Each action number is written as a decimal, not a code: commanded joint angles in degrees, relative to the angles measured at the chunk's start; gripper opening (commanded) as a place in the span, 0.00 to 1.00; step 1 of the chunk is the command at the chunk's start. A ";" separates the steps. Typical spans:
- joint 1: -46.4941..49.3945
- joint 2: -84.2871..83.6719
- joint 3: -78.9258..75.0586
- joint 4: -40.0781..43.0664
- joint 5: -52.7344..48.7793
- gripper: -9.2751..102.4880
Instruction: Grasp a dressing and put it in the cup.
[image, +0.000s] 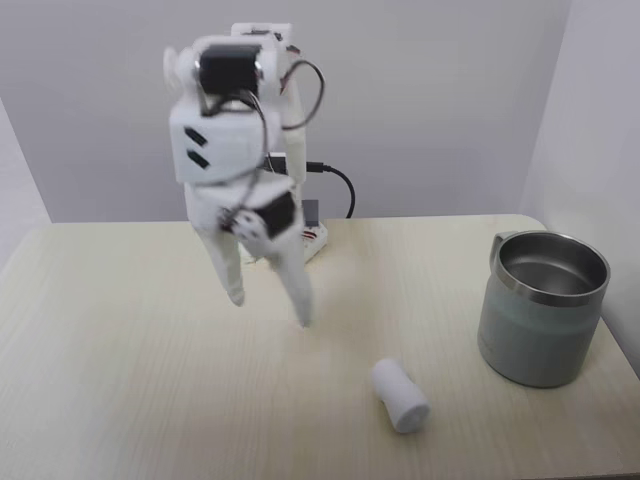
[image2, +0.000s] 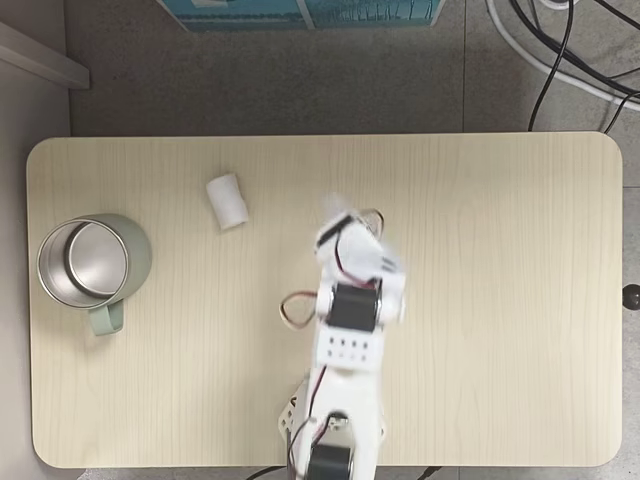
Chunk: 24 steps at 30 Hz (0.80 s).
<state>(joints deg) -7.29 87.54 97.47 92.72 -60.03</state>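
The dressing (image: 400, 395) is a small white roll lying on its side on the pale wooden table, also seen from above as the dressing (image2: 227, 201). The cup (image: 540, 320), a grey-green mug with a steel rim, stands upright at the right edge in one fixed view and, as the cup (image2: 135, 255), at the left edge from above. My white gripper (image: 270, 308) hangs above the table with its fingers pointing down, open and holding nothing. It is left of and behind the dressing. From above, the gripper (image2: 345, 225) looks blurred, to the right of the roll.
The arm's base (image: 305, 240) sits at the table's back edge with a black cable behind it; from above the base (image2: 330, 450) is at the bottom edge. Cables (image2: 560, 50) lie on the floor beyond the table. Walls close in behind and to the right.
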 joint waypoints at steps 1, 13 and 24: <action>-6.06 -0.26 3.25 0.88 -3.25 0.40; -19.16 19.25 14.50 2.81 -6.68 0.45; -19.34 42.01 28.92 4.13 -5.89 0.45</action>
<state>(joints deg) -26.54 128.50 122.87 96.24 -66.36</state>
